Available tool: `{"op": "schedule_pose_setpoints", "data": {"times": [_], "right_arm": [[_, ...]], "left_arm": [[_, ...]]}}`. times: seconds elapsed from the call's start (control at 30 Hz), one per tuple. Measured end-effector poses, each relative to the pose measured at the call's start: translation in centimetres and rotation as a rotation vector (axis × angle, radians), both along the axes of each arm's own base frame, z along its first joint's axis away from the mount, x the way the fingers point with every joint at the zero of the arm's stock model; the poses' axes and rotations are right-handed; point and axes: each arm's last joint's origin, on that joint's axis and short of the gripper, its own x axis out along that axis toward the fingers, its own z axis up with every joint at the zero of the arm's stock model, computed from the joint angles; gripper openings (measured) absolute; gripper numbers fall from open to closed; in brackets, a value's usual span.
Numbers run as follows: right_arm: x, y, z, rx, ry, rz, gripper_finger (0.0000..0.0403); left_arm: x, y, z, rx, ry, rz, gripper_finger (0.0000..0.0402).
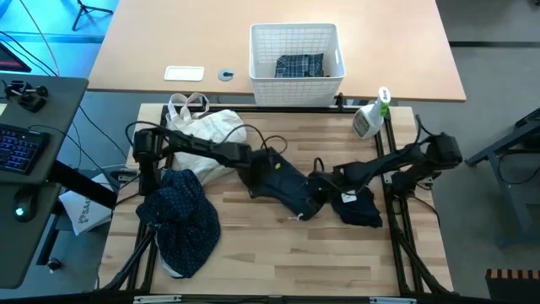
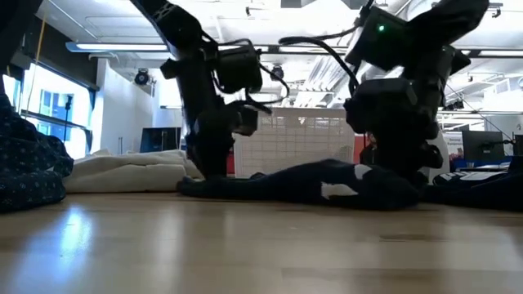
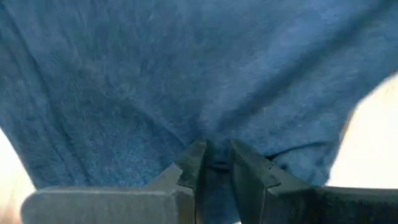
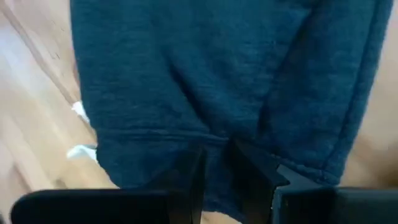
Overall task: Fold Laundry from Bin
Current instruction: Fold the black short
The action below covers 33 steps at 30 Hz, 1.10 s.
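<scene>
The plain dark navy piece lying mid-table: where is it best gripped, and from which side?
At its two ends, from above. The plain dark navy piece lies flat and stretched across the wood, so top-down pinches at the edges suit it. The left claw and right claw each pinch a fold, the right near a hem.

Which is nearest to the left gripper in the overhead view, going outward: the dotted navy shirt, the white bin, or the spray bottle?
Measured from the left gripper, shut on the plain dark navy piece at mid-table:
1. The dotted navy shirt, heaped at the table's left front.
2. The white bin, on the far table behind, holding the plaid shirt.
3. The spray bottle, at the right rear corner, only slightly farther.
</scene>
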Motion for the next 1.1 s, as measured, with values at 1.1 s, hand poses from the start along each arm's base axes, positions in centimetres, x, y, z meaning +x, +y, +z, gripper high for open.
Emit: {"op": "schedule_pose_setpoints", "data": {"times": [1.1], "right_arm": [[2.3,2.5,2.9,0.040,-0.444,0.185,0.0011]], "left_arm": [[3.3,0.3,2.0,-0.040,-0.250,0.052,0.0001]]}}
